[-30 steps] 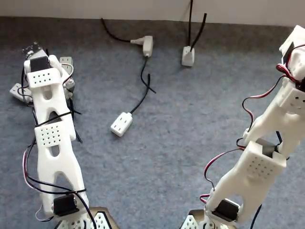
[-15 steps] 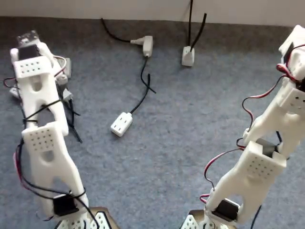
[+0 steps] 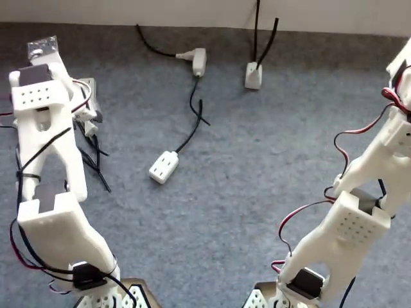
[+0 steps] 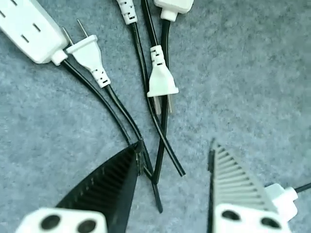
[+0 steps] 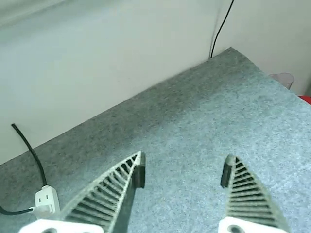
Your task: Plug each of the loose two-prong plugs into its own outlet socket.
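Having risen over the loose plugs, hovering with left gripper spread, ready to grasp; right gripper spread, idle.

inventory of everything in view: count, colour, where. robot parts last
two-prong plugs: 2, white on black cords, loose on the carpet ahead of the left gripper; second one beside it
outlet strip: 1, white, next to the first plug
outlet block: 1, white, black cord, mid-table
connector: 1, white, far side, black cords off both ends
far outlet: 1, white, far side, two black cords rising from it
carpet: 1, grey, covers the table
left gripper: 1, one black and one pale finger, open above the plug cords
right gripper: 1, open, held above bare carpet
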Action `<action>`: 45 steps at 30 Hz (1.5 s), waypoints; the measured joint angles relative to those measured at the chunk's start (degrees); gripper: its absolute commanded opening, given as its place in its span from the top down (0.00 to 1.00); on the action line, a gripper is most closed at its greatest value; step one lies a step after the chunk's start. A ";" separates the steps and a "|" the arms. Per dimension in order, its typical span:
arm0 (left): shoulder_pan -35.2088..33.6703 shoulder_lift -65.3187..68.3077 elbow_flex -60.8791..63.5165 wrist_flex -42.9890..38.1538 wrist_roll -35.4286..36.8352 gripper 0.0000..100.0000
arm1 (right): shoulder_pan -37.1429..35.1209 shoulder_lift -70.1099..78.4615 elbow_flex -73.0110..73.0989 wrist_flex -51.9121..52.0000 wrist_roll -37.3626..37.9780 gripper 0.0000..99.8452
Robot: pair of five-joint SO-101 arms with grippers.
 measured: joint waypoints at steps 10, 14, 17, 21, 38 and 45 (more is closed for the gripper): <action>0.00 19.16 -11.52 -5.45 1.41 0.79 | 3.25 0.00 0.00 0.00 0.00 0.75; 0.00 25.76 -19.34 -5.45 1.41 0.80 | 3.34 0.00 0.00 0.00 0.00 0.75; 0.00 29.10 -24.09 -5.63 1.49 0.80 | 3.34 0.00 0.00 0.00 0.00 0.75; 0.00 32.26 -26.99 -5.63 1.76 0.80 | 3.34 0.00 0.00 0.00 0.00 0.75; 0.70 33.32 -28.13 -5.36 2.02 0.92 | 3.34 0.00 0.00 0.00 0.00 0.75; 0.70 33.32 -28.66 -1.14 1.05 0.99 | 3.34 0.00 0.00 0.00 0.00 0.75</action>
